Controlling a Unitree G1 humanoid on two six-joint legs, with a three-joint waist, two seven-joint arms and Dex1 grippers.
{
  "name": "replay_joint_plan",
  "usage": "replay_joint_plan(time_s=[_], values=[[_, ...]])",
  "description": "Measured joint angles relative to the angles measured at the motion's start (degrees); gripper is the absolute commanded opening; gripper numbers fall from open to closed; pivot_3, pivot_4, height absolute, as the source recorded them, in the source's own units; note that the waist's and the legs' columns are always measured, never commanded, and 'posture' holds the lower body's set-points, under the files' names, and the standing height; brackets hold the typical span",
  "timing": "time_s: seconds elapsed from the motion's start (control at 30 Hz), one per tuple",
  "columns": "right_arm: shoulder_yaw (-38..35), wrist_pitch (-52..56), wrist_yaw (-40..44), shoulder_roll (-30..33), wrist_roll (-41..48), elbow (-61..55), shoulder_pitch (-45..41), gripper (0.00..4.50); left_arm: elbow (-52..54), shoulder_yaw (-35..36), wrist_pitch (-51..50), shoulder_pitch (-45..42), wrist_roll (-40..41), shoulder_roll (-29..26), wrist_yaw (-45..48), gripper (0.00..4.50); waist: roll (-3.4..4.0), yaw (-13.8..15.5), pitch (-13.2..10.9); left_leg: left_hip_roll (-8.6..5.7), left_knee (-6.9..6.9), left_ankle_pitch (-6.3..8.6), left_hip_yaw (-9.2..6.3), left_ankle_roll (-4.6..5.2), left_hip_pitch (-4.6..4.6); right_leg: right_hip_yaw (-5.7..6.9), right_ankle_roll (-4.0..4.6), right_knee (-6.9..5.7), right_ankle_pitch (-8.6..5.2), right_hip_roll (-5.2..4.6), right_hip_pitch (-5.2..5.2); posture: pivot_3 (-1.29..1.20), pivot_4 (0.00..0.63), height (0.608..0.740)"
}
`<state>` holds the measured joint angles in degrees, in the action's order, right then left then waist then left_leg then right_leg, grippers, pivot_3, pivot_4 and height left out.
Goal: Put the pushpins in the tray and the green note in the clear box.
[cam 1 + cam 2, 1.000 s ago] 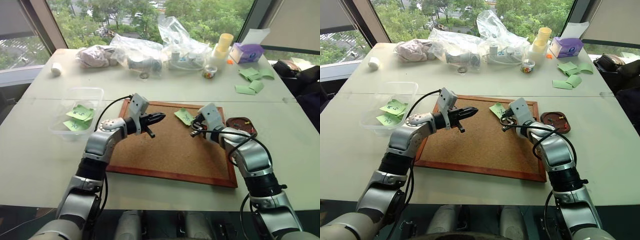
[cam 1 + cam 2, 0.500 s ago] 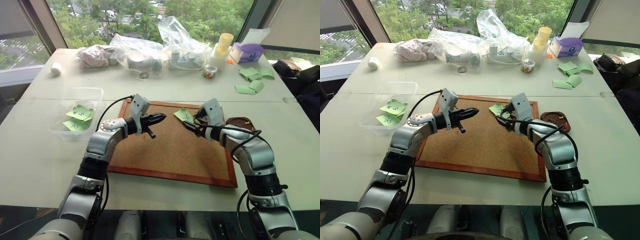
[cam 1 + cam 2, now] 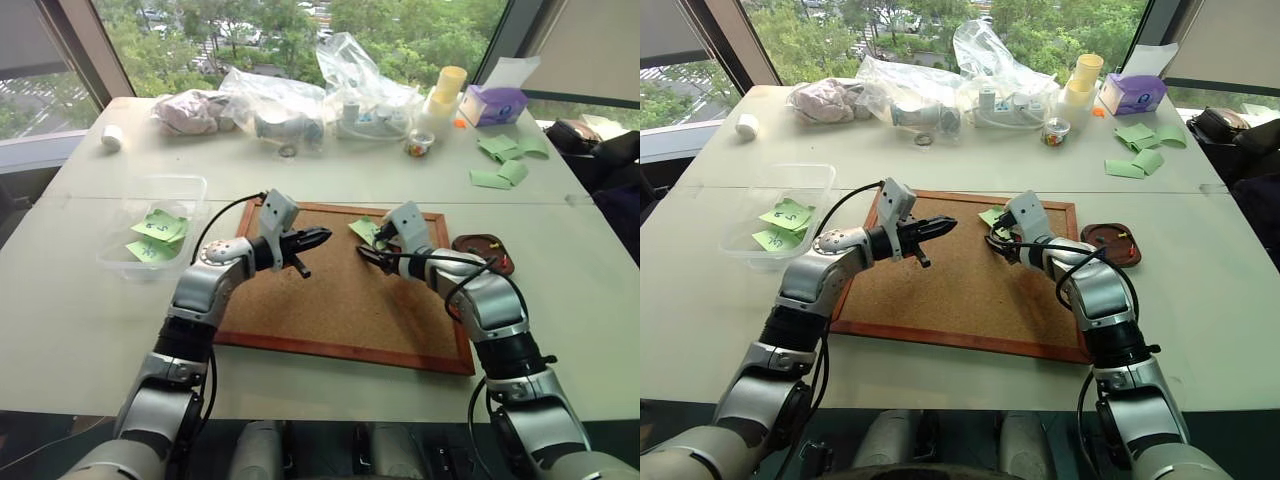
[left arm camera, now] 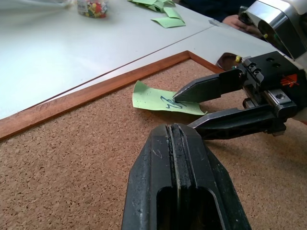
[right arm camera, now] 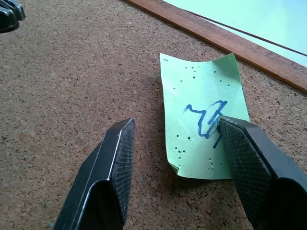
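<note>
Since 1 second back, right gripper (image 5: pixel 175 158) swung left over the wood-framed corkboard (image 3: pixel 330 300) and spread, 1 finger over the light green square note with blue scribble (image 5: pixel 201 117), the other beside its edge, nothing clamped. Left gripper (image 3: pixel 318 238) shut and empty, hovering mid-board, tips well apart from the note. Farther right, small reddish-brown tray (image 3: pixel 487 247) with tiny pushpins (image 3: pixel 491 239) just beside the board; far left, clear plastic box (image 3: pixel 150 225) holding 2 green notes.

light green note (image 5: pixel 204 117) with blue scribble, speckled tan corkboard (image 3: pixel 330 300)
</note>
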<state>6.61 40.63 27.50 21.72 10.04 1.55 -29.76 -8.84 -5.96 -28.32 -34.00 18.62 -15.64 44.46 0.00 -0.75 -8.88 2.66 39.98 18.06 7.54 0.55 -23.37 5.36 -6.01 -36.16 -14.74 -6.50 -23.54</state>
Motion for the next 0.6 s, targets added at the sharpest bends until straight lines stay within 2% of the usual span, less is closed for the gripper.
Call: replay_joint_plan(time_s=[0.37,0.5,0.57,0.6], values=[[-0.25,-2.61,1.41,1.35,-0.8,2.71,-0.54,2.79,0.81,0.0,-0.12,0.32,0.01,0.06,-0.8,0.0,0.0,0.03,0.0,0.0,0.01,0.0,0.0,0.0,0.01,0.0,0.0,0.0,0.0,0.0,0.02,0.0,0.15,0.74],[-0.84,-2.81,1.26,1.35,-0.83,3.66,-0.99,1.56,0.8,0.0,-0.12,0.31,0.01,0.09,-0.8,0.0,0.0,0.03,0.0,0.0,0.01,0.0,0.0,0.0,0.01,0.0,0.0,0.0,0.0,0.0,0.02,0.0,0.15,0.74],[-1.26,-2.79,1.08,1.35,-0.84,3.95,-1.17,0.46,0.8,0.0,-0.12,0.3,0.01,0.09,-0.79,0.0,0.0,0.03,0.0,0.0,0.01,0.0,0.0,0.0,0.01,0.0,0.0,0.0,0.0,0.0,0.02,0.0,0.15,0.74],[-1.34,-2.78,1.12,1.35,-0.83,4.07,-1.19,0.07,0.8,0.0,-0.11,0.28,0.01,0.09,-0.79,0.0,0.0,0.02,0.0,0.0,0.01,0.0,0.0,0.0,0.01,0.0,0.0,0.0,0.0,0.0,0.02,0.0,0.15,0.74]])
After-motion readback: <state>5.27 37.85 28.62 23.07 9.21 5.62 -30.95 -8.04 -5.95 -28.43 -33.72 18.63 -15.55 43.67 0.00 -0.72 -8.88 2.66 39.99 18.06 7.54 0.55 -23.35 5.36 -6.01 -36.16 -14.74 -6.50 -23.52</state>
